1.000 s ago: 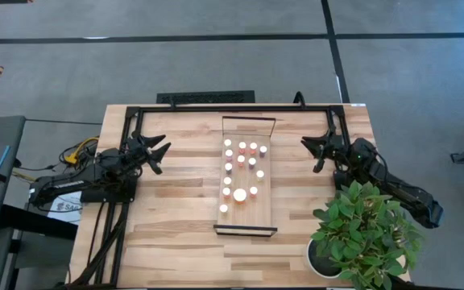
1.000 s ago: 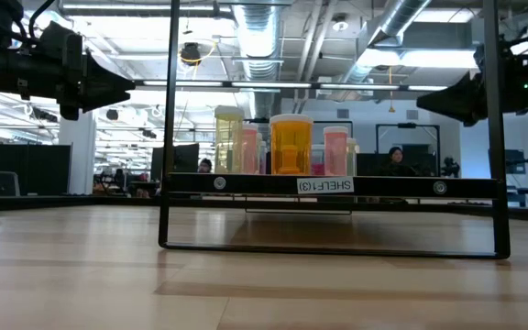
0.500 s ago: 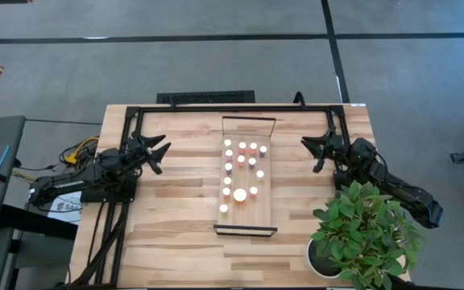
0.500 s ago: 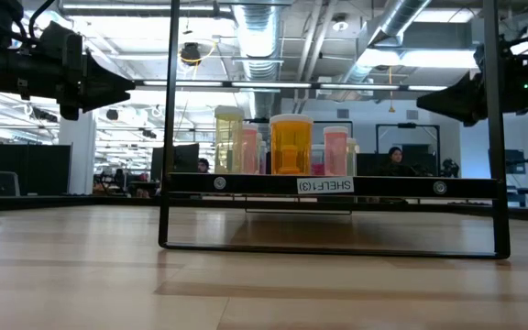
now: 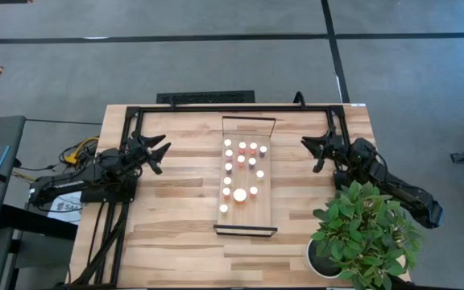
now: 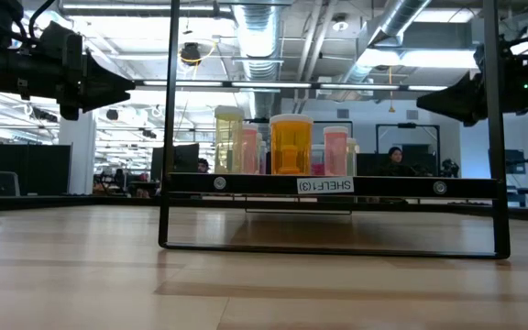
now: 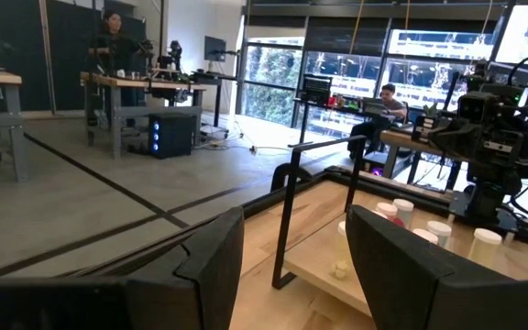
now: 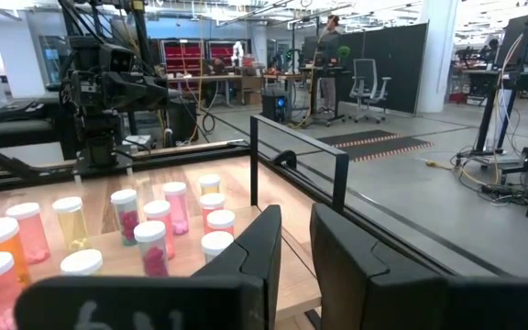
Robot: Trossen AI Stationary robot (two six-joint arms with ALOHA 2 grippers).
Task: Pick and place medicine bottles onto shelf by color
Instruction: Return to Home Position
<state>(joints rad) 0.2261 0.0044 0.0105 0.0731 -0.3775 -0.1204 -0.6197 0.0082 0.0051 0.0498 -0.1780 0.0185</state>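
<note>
Several medicine bottles point(image 5: 241, 160) with white caps stand upright on the shelf point(image 5: 259, 211), a pale board lying in the middle of the table. One bottle point(image 5: 239, 195) has a larger cap. The low view shows yellow, orange and pink bodies point(image 6: 291, 145). My left gripper point(image 5: 161, 151) hangs level above the table's left part, open and holding nothing, and points toward the shelf point(image 7: 337, 280). My right gripper point(image 5: 312, 149) hangs level over the right part, slightly open and holding nothing, facing the bottles point(image 8: 145, 229).
A black metal frame point(image 5: 232, 107) runs along the table's far edge and down both sides. A potted green plant point(image 5: 365, 238) stands at the near right corner, close under my right arm. Bare wood lies on both sides of the shelf.
</note>
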